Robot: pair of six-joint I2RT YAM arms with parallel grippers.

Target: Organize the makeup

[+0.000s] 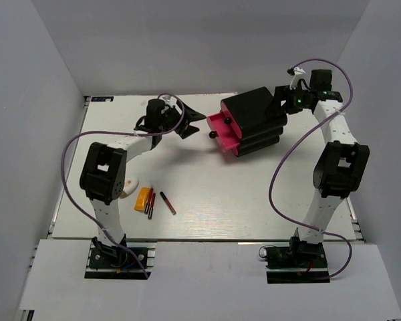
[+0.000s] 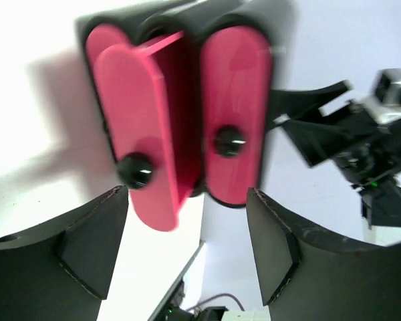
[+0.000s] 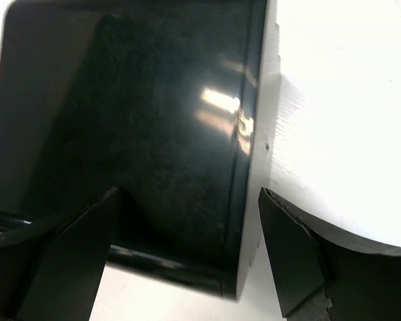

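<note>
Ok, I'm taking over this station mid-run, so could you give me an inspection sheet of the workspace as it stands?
Surface: white table, no spills seen.
Job's things: orange tube, red pencil, dark pencil and white-tan piece lie together near the left arm's base, outside the black box, whose pink drawer is pulled out.
Clutter: nothing seen.
Grippers: left gripper has its fingers apart, facing the drawers, holding nothing; right gripper has its fingers apart at the box's back.
Cables: left purple cable and right purple cable loop clear of the makeup.
Surroundings: plain grey walls.
</note>
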